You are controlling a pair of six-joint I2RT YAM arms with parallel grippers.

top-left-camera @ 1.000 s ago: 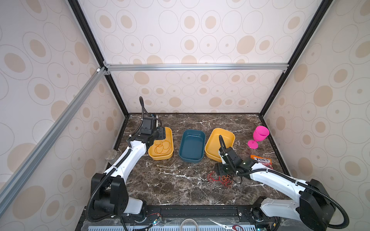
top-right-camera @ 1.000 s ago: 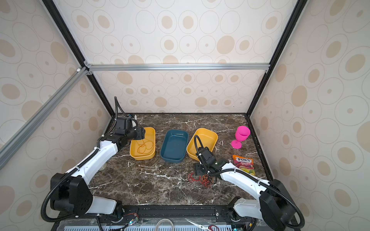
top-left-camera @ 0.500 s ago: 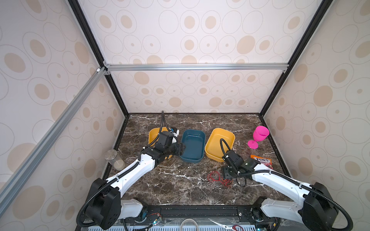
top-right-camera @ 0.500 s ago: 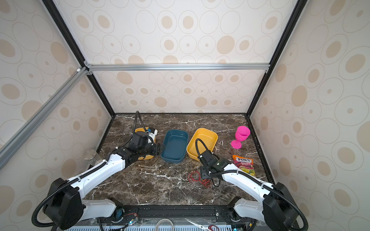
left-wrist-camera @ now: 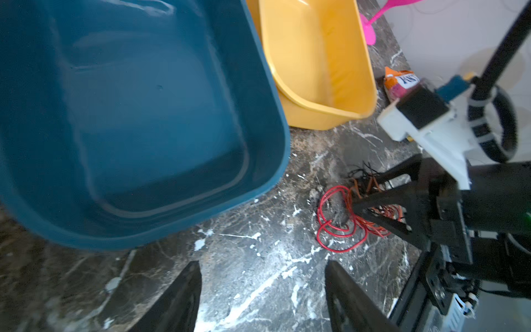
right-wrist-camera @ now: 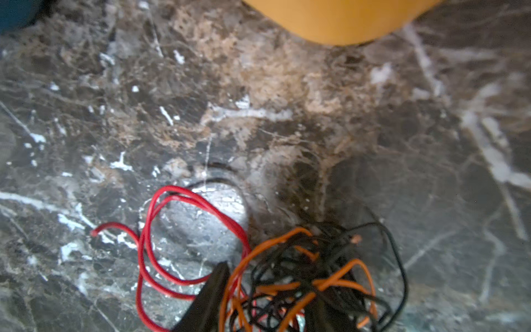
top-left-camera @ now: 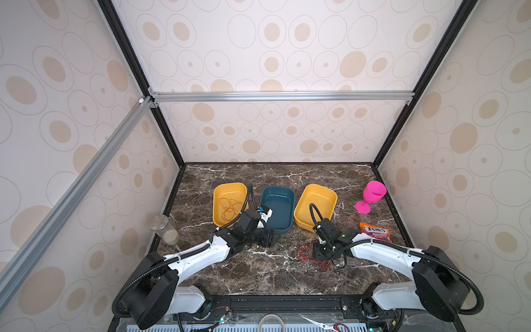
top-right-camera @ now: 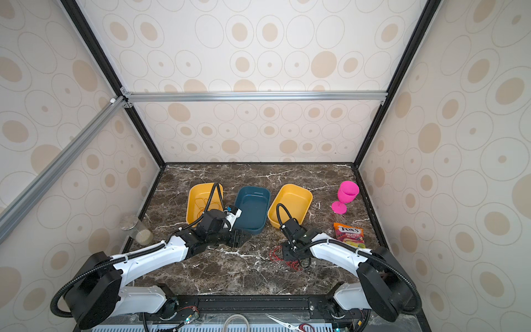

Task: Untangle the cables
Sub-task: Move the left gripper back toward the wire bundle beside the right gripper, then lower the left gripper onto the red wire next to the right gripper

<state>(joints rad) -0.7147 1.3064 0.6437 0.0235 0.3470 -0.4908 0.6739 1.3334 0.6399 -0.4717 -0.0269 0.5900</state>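
Grasp step: my right pincer (top-left-camera: 317, 255) sits narrow astride the cables (right-wrist-camera: 298, 284), grip unconfirmed; left pincer (left-wrist-camera: 263, 267) wide, empty. Next: lift gently.

Two yellow trays (top-left-camera: 230, 189) (top-left-camera: 316, 201), one blue tray (top-left-camera: 278, 201), one goblet (top-left-camera: 373, 194), one cable tangle (right-wrist-camera: 301, 284).

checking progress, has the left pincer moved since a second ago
Yes, the left pincer went from the left yellow tray to the near edge of the blue tray.
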